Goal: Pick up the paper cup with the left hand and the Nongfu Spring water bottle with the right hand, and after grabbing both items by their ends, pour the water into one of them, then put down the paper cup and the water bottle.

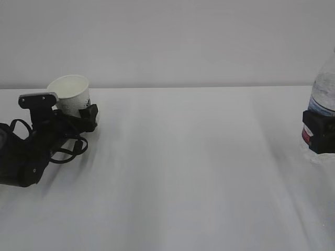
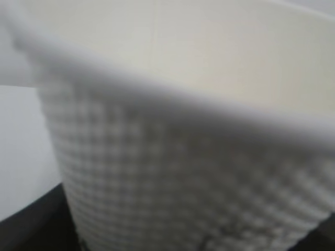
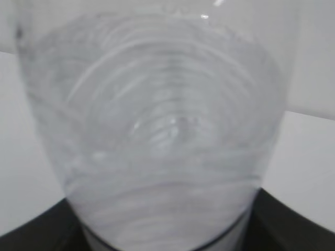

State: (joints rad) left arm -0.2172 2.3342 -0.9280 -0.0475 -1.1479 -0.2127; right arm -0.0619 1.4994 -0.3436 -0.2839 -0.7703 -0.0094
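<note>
Two claws are each at one item, well apart across the desk (image 1: 183, 172). The left claw (image 1: 78, 116) is still open low around the cup (image 1: 73, 94), which tilts with its mouth up and toward the camera, apparently ready to receive. The right claw (image 1: 318, 133) grips the bottle (image 1: 324, 83) at its label, upright, probably so no water (image 3: 157, 130) spills before pouring.

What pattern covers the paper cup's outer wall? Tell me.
The paper cup is white with a fine embossed grid of small bumps, clearest in the left wrist view.
</note>
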